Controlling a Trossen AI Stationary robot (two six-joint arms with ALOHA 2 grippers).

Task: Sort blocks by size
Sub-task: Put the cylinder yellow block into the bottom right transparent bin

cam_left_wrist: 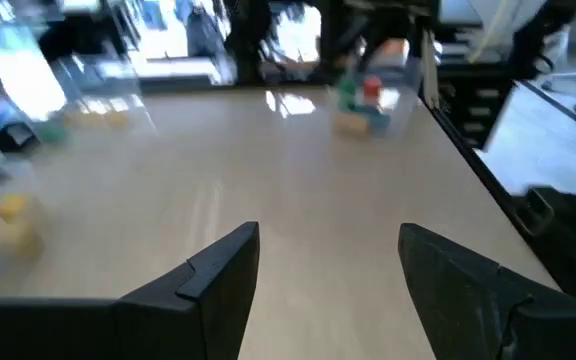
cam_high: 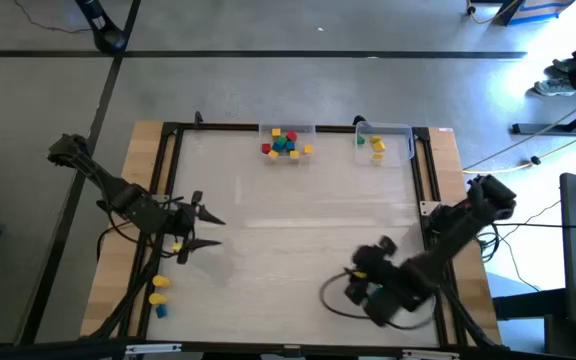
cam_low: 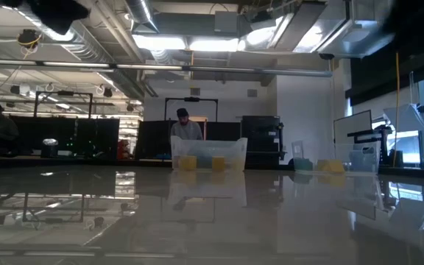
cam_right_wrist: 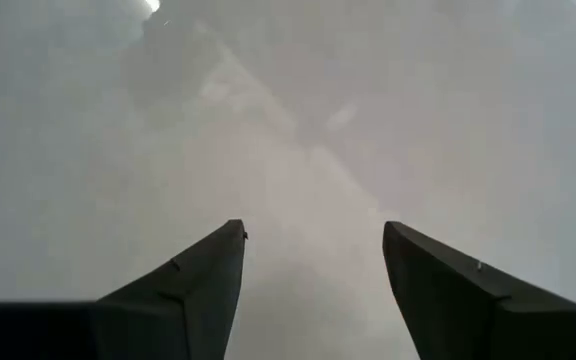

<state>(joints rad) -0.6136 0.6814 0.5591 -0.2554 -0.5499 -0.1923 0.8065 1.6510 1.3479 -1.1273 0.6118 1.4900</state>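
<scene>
While both grippers hover empty with fingers spread, left gripper (cam_high: 211, 231) and right gripper (cam_right_wrist: 313, 290), we see blocks (cam_high: 286, 143) in the far tray (cam_high: 264, 128).

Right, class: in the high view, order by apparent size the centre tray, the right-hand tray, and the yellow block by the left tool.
1. Right-hand tray
2. Centre tray, slightly smaller, nearly alike
3. Yellow block, far smallest

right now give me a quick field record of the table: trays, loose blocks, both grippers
middle tray: far edge, holds a mixed pile of red, blue, green and yellow blocks
right tray: far edge, holds a few yellow blocks and a green one
loose blocks: yellow and blue, near left edge
left gripper: open, empty, over the left side
right gripper: open, empty, near right corner
</scene>
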